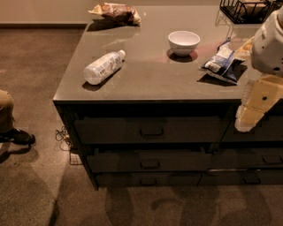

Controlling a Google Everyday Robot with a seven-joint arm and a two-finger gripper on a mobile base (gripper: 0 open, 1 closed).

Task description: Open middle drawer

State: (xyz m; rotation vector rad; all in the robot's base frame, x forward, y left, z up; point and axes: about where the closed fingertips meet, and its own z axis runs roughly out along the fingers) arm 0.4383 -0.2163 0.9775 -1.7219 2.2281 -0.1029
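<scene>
The middle drawer (146,161) is a wide dark front with a small bar handle (150,164) at its centre, in the left column of the dark cabinet. It sits between a taller drawer front (151,130) above and a thin drawer front (148,181) below. It looks shut, in line with the fronts around it. My gripper (248,115), cream-coloured at the end of the white arm (269,44), hangs at the right edge of the view. It is in front of the countertop's front edge, up and to the right of the middle drawer's handle, and touches no drawer.
On the countertop (150,84) lie a plastic bottle (104,67), a white bowl (183,42), a blue chip bag (221,62), a brown bag (116,12) and a wire basket (245,9). A second drawer column (252,161) stands at the right. A person's shoe (17,137) and cables (64,134) lie on the floor at the left.
</scene>
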